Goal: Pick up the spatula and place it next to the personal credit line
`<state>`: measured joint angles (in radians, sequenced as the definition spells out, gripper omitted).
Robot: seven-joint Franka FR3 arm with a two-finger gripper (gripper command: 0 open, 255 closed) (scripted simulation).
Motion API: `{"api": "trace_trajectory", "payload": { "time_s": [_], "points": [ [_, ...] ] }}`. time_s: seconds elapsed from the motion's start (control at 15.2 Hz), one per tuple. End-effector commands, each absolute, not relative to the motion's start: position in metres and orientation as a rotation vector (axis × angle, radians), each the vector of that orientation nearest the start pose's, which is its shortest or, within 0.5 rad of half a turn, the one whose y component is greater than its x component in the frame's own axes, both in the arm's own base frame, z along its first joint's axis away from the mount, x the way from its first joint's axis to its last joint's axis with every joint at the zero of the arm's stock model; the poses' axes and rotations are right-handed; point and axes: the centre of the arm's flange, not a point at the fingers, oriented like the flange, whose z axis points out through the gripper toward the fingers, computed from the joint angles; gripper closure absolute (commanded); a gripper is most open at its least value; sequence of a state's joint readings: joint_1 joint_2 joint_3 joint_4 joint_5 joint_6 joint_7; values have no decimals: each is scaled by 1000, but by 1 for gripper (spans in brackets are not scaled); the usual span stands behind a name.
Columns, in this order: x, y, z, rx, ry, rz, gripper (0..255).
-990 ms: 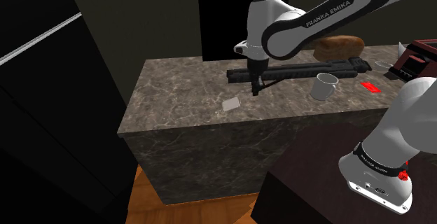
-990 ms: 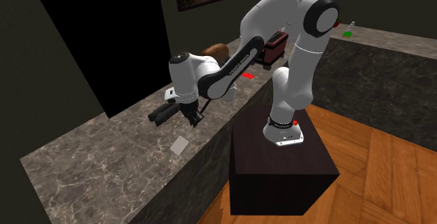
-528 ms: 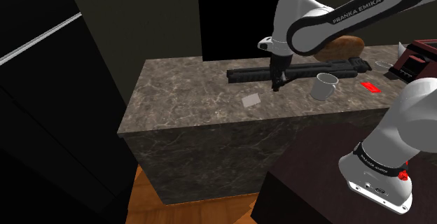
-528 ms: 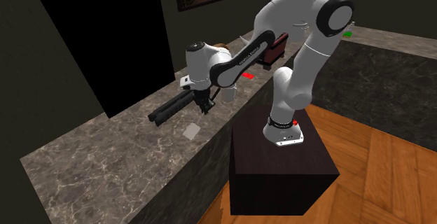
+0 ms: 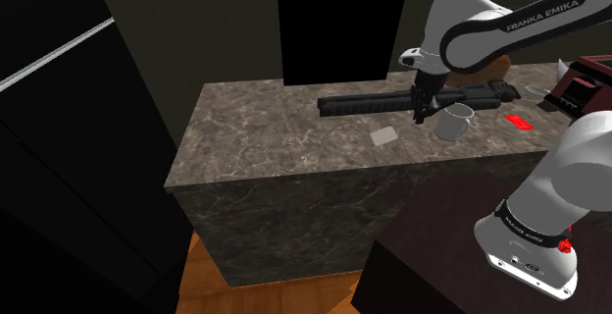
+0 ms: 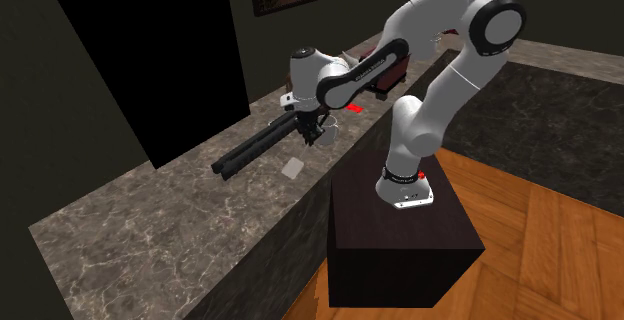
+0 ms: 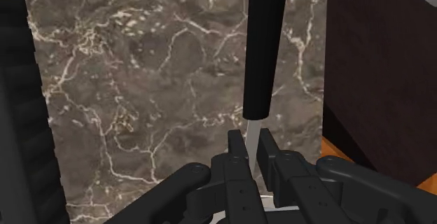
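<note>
The tool (image 7: 251, 140) is clamped on the thin grey neck of the spatula (image 7: 262, 47). The spatula's black handle runs straight out from the fingers toward the white mug (image 5: 453, 122).

In the shoulder view the tool (image 5: 422, 116) hangs just beside the mug, on the side away from the red card (image 5: 518, 122). The spatula's pale blade (image 5: 383, 136) trails further from the mug still, low over the marble surface (image 5: 265, 135). So the spatula's long axis points at the mug, handle first, and the card lies past the mug on that same line, well apart from the blade.

I judge that the carry has to go over or around the mug, and that the leading handle is the part most likely to clip it.

A long black object (image 5: 363, 103) lies on the surface behind the mug and the tool, roughly parallel to the way to the card.

Compared with a second ago, the tool and spatula have travelled a good way along that object toward the mug. Half a second ago they were about midway. The mug and the card have not shifted.
</note>
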<state>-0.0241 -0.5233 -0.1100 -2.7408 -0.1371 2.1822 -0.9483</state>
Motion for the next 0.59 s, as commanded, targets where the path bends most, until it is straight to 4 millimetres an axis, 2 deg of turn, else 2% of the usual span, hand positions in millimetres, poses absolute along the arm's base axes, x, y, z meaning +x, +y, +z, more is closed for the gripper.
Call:
{"api": "trace_trajectory", "payload": {
  "time_s": [0.0, 0.53],
  "points": [
    [335, -68, 369, -2846, -1396, 94, 255],
    [278, -157, 370, -2846, -1396, 94, 255]
  ]
}}
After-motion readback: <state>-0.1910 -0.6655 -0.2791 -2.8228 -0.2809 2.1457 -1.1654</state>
